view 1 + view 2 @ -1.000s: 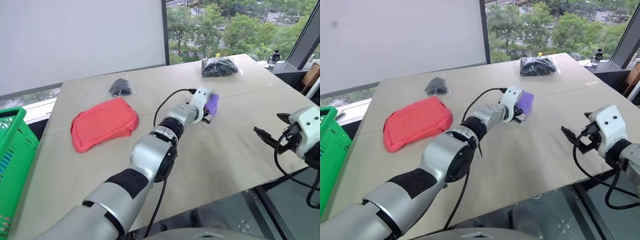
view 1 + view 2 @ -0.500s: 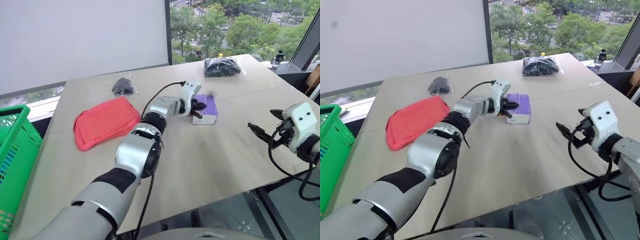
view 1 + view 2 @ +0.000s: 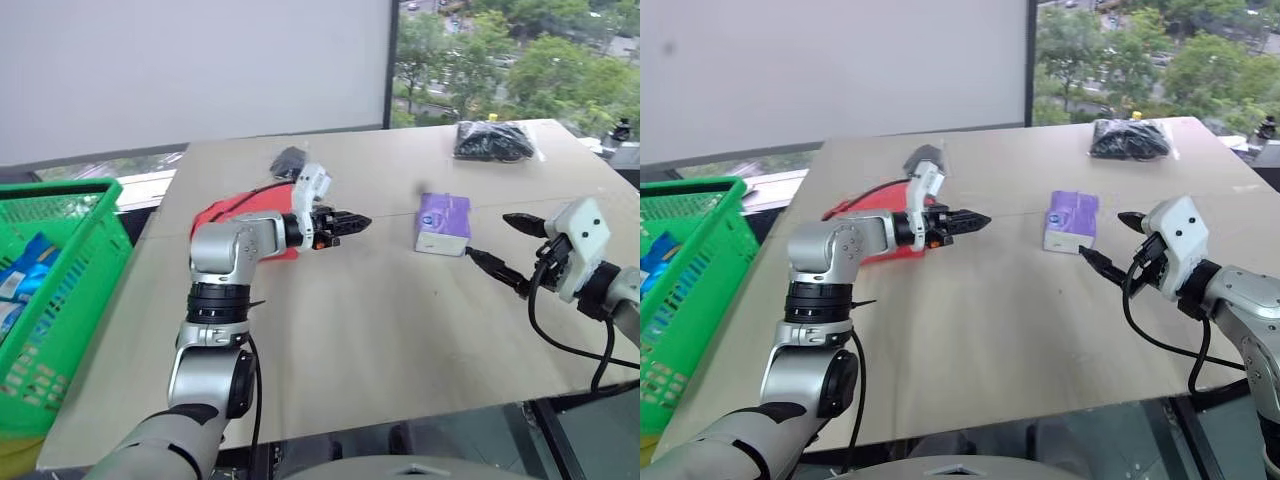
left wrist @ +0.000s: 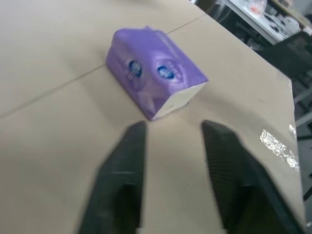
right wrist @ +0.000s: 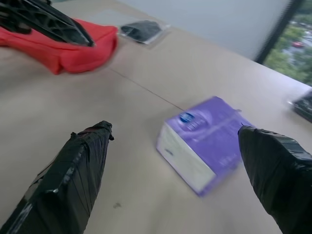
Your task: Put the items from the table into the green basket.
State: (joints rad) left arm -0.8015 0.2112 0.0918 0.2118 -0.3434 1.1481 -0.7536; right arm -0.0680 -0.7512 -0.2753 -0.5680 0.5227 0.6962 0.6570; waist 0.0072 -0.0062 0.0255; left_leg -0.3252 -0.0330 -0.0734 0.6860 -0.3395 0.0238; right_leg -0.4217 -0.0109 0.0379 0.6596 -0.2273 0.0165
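Note:
The purple-white tissue box (image 3: 443,222) lies on the table (image 3: 380,330) right of centre. My left gripper (image 3: 360,221) hovers open and empty to the box's left, pointing at it; its wrist view has the tissue box (image 4: 153,85) beyond the spread fingers (image 4: 129,161). My right gripper (image 3: 487,235) stands wide open just right of the box, not touching. A red pouch (image 3: 225,215) lies behind my left arm, a small clear bag of black contents (image 3: 290,160) beyond it, a larger one (image 3: 495,140) far right. The green basket (image 3: 60,290) stands left of the table.
Blue packets (image 3: 25,260) lie inside the basket. A seam crosses the table behind the tissue box. The near edge of the table runs below both arms, and its far edge meets a wall and a window.
My left gripper has let go of the tissue box, drawn back to the left and opened. The right gripper has come nearer the box. The camera has swung left, showing more of the basket.

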